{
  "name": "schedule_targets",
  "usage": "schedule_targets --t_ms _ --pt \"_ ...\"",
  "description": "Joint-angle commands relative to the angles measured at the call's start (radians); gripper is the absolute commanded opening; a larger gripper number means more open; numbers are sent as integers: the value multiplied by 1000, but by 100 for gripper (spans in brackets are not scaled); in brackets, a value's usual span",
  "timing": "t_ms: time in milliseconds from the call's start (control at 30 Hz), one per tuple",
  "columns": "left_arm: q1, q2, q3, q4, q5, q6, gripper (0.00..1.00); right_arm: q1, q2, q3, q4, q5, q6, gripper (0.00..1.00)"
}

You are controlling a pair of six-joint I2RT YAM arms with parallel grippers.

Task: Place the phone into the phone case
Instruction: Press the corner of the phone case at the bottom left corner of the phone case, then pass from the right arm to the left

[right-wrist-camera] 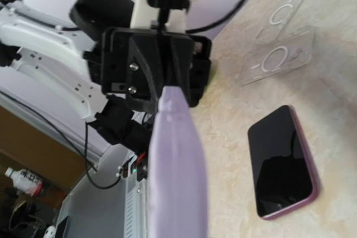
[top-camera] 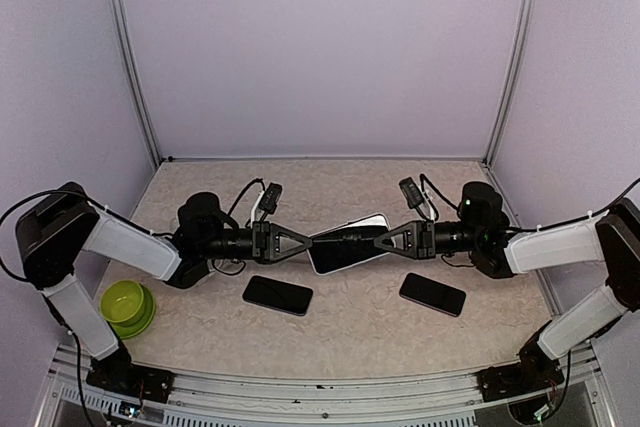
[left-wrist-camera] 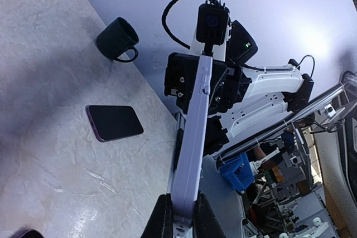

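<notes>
We have both tools clamped on the phone (top-camera: 348, 244): the left gripper (top-camera: 306, 242) pinches its left end and the right gripper (top-camera: 382, 239) its right end, black tapered fingers closed on a thin flat slab held off the table (top-camera: 350, 337). Its face is glossy black, its rim pale lilac. Beneath it lie the left dark phone (top-camera: 277, 294) and the right dark phone (top-camera: 432, 294), shiny rounded rectangles. Two clear cases (right-wrist-camera: 278, 58) with ring marks lie flat on the mottled beige top. A round green bowl (top-camera: 127, 307) sits far left.

White arm shells (top-camera: 130, 247), black joints (top-camera: 205, 217), triangular black end effectors (top-camera: 309, 242).
</notes>
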Motion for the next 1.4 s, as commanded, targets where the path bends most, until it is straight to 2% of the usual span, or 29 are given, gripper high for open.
schedule_targets --t_ms 0,100,267,433,600,733,933,1000,1233,1367 --pt "40 53 -67 392 76 -255 0 -25 10 -12 59 -13 -35 0" --pt "55 104 -88 559 89 -380 0 -32 31 -18 89 -29 -23 0" --pt "63 146 -92 677 94 -463 0 -39 58 -19 106 -39 -17 0" --pt "71 157 -88 690 91 -483 23 -45 59 -18 108 -45 -14 0" --pt "87 143 -85 667 81 -482 33 -46 52 -21 98 -44 -17 0" --pt "82 120 -68 479 69 -367 37 -45 45 -20 102 -50 -13 0" --pt "58 7 3 -45 -34 11 44 -46 35 -21 84 -70 -27 0" --pt "47 -20 40 -183 -61 96 47 -45 37 -21 74 -81 -37 0" --pt "-27 -50 181 -462 -90 301 51 -35 12 -14 26 -119 -87 0" --pt "-67 -34 230 -518 -56 352 51 -17 -17 -7 -27 -126 -137 0"
